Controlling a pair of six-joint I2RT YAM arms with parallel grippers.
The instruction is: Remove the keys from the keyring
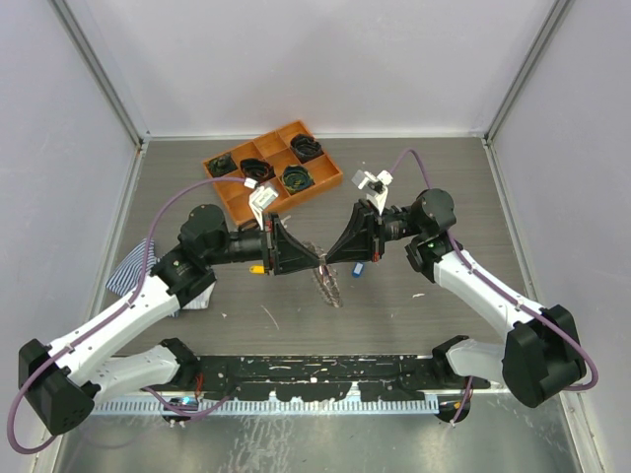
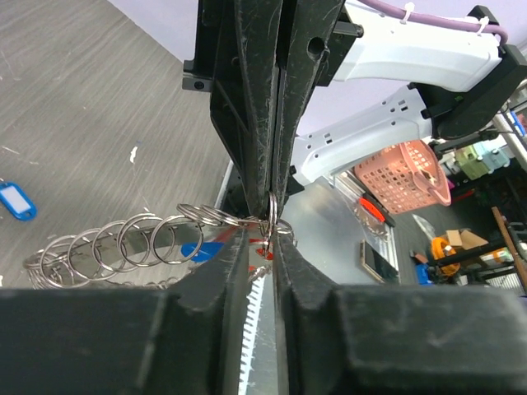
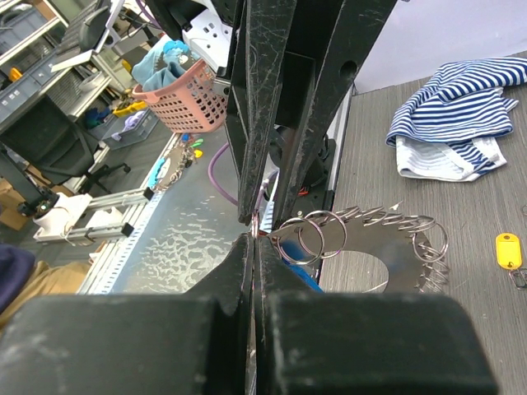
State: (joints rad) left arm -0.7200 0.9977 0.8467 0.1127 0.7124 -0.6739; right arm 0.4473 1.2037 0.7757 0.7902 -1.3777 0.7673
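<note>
Both grippers meet tip to tip over the middle of the table. My right gripper [image 1: 332, 258] [image 3: 255, 239] is shut on a small ring at one end of the keyring [image 1: 327, 286] [image 3: 395, 247]. The rest of the keyring hangs in the air well above the table as a chain of silver rings [image 2: 93, 247]. My left gripper [image 1: 317, 258] [image 2: 263, 234] faces it with the jaws a narrow gap apart, the same small ring edge-on between the tips. A bit of red [image 2: 265, 247] shows just under that ring. A blue-tagged key [image 1: 357, 268] [image 2: 16, 200] and a yellow-tagged key [image 1: 256, 268] [image 3: 508, 249] lie loose on the table.
An orange compartment tray [image 1: 258, 187] with black coiled bundles stands at the back, behind the left arm. A striped blue-and-white cloth [image 1: 128, 271] [image 3: 453, 107] lies at the left edge. A metal rail [image 1: 315, 379] runs along the near edge between the arm bases.
</note>
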